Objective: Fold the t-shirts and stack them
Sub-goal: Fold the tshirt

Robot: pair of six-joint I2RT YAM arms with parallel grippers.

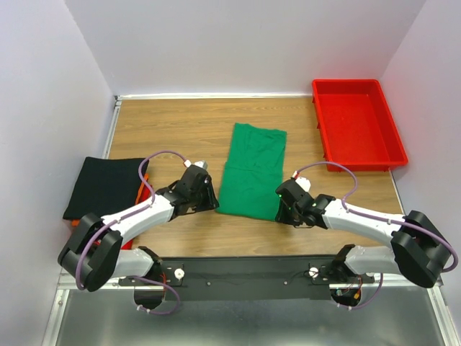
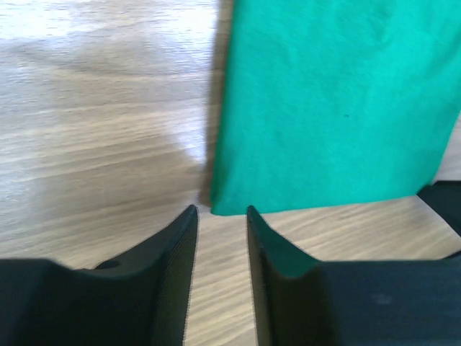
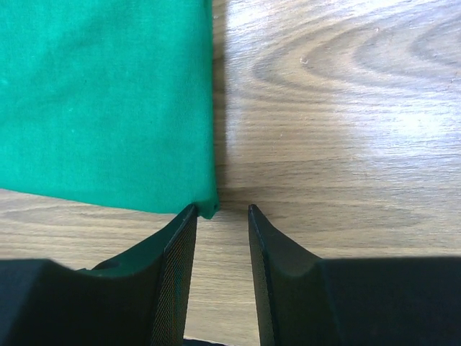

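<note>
**Step in hand:** folding the green shirt [image 1: 252, 171]. It lies flat on the surface [image 1: 173, 130] as a long strip with its sides turned in, running away from both claws.

**Left claw** [image 2: 220, 210]: released, jaws apart, nothing between them. The strip's near left corner sits just ahead of its tips and slightly to their right, not gripped.

**Right claw** [image 3: 222, 209]: likewise released and empty. The near right corner lies just ahead and left of its tips. Whether it touches the left finger cannot be told.

**Black shirt** [image 1: 104, 186]: folded, on top of a stack well to the left of the left claw, with an orange edge showing beneath.

**Tray** [image 1: 358, 122]: far ahead and to the right of the right claw.

**Judgement:** the crosswise fold is outstanding. The next move calls for each claw to advance onto its corner and pinch all layers. Both must then lift together and carry the near hem evenly to the far end.

**Risk:** catching only the top layer, which would open the strip.
</note>
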